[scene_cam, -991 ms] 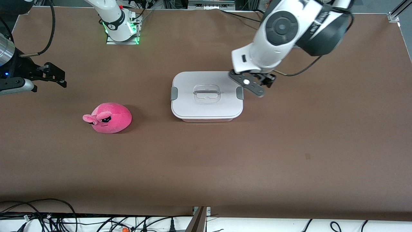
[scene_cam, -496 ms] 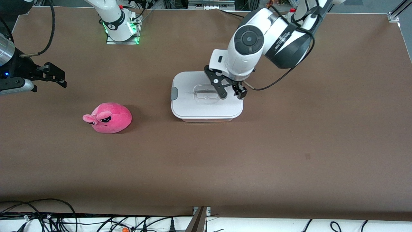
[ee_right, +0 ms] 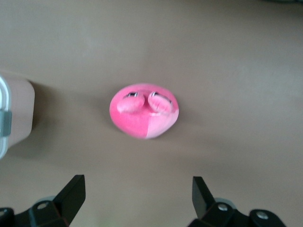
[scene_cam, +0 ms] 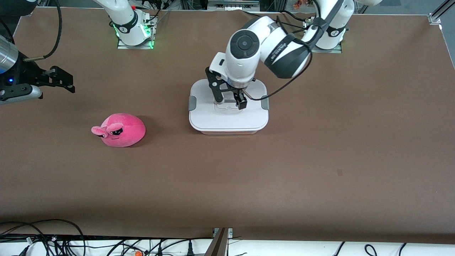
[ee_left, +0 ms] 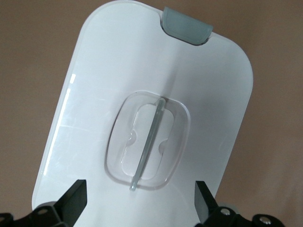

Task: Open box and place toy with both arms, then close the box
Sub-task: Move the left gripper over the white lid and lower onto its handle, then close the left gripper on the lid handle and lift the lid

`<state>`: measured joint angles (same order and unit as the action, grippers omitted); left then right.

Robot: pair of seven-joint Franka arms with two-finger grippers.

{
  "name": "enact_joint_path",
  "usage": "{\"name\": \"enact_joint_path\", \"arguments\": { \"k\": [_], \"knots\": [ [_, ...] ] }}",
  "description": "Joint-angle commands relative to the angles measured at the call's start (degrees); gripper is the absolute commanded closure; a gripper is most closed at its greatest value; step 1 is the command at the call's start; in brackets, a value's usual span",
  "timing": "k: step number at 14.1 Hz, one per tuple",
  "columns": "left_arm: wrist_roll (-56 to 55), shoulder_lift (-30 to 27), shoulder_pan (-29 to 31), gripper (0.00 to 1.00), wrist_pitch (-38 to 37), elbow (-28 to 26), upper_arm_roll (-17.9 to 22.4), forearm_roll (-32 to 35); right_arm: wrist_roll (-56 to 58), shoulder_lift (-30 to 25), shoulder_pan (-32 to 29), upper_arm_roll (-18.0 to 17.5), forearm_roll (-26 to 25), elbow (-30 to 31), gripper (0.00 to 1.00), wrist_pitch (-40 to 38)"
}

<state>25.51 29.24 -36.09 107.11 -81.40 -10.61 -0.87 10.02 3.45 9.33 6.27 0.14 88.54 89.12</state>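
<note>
The box [scene_cam: 206, 115] stands mid-table with its flat white lid shut and a grey clip [scene_cam: 265, 102] at each end. My left gripper [scene_cam: 230, 102] is open well above the lid, its fingers on either side of the clear recessed handle [ee_left: 147, 141]. The left wrist view shows the lid [ee_left: 94, 85], one grey clip [ee_left: 186, 32] and my left gripper [ee_left: 139, 205] empty. The pink plush toy [scene_cam: 121, 129] lies on the table toward the right arm's end, nearer the front camera than the box. My right gripper [scene_cam: 69, 83] hangs open and empty in the air; the right wrist view shows the toy [ee_right: 144, 116].
The brown table [scene_cam: 284, 170] carries only the box and the toy. The box's end [ee_right: 14, 118] shows at the edge of the right wrist view. Cables [scene_cam: 53, 238] lie along the table's front edge.
My left arm has swung from beside the box's end clip to over the lid's centre handle and come down. The right gripper has barely shifted. Box and toy have not moved.
</note>
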Motion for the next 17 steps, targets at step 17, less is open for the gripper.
{"name": "enact_joint_path", "arguments": {
  "k": [17],
  "knots": [
    [1.6, 5.3, -4.1, 0.0, 3.6, 1.8, 0.6, 10.7, 1.2, 0.0, -0.3, -0.3, 0.3, -0.2, 0.0, 0.8]
  ]
}}
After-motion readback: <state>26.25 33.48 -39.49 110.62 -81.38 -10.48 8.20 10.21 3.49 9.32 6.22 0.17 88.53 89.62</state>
